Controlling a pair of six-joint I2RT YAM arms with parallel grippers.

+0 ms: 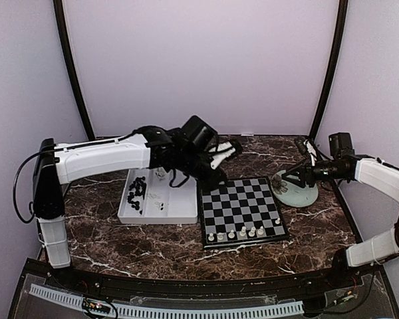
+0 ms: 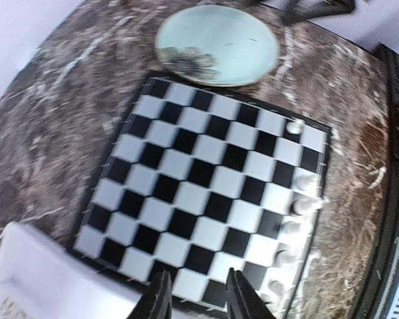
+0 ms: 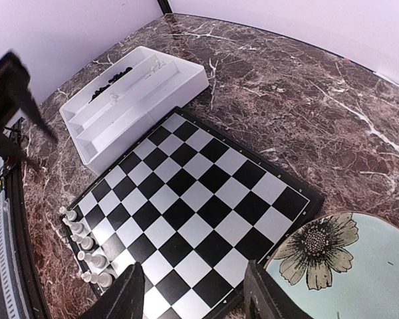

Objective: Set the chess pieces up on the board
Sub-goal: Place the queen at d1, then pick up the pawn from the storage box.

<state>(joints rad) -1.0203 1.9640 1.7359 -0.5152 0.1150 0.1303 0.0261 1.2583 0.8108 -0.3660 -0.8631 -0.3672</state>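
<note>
Top external view. The board [image 1: 239, 199] lies flat at mid-worktop [image 1: 319, 229], between a white tray [image 1: 156, 218] on its left and a pale green plate [image 1: 296, 196] at its far right corner. A row of white pieces [image 1: 242, 232] stands along the board's near edge, with one more set a little apart toward the right. The rest of the squares are bare. Black pieces [image 1: 136, 189] lie heaped in the tray's left compartment. The left arm reaches across the tray, and the left fingers [image 1: 217, 178] hang by the board's far left corner. The right fingers [image 1: 294, 176] hang above the plate. The spread of either pair cannot be read from this view.

Left wrist view (blurred). The left fingers [image 2: 159, 302] stand a narrow gap apart with nothing between them, above the board [image 2: 199, 179] edge next to the tray [image 2: 33, 279]. The white pieces [image 2: 299, 206] line the board's right-hand edge here. The plate [image 2: 219, 43] sits past the far corner.

Right wrist view. The right fingers [image 3: 128, 296] are spread wide and hold nothing, above the board [image 3: 193, 199] corner nearest the plate [image 3: 366, 279]. The plate has a flower print, and its rim lies just beside that corner. The white pieces [image 3: 86, 256] stand in a row on the board's edge at lower left. The tray [image 3: 146, 126] lies beyond the board, just beside its far edge. The black pieces [image 3: 113, 78] sit in the tray's far compartment.
</note>
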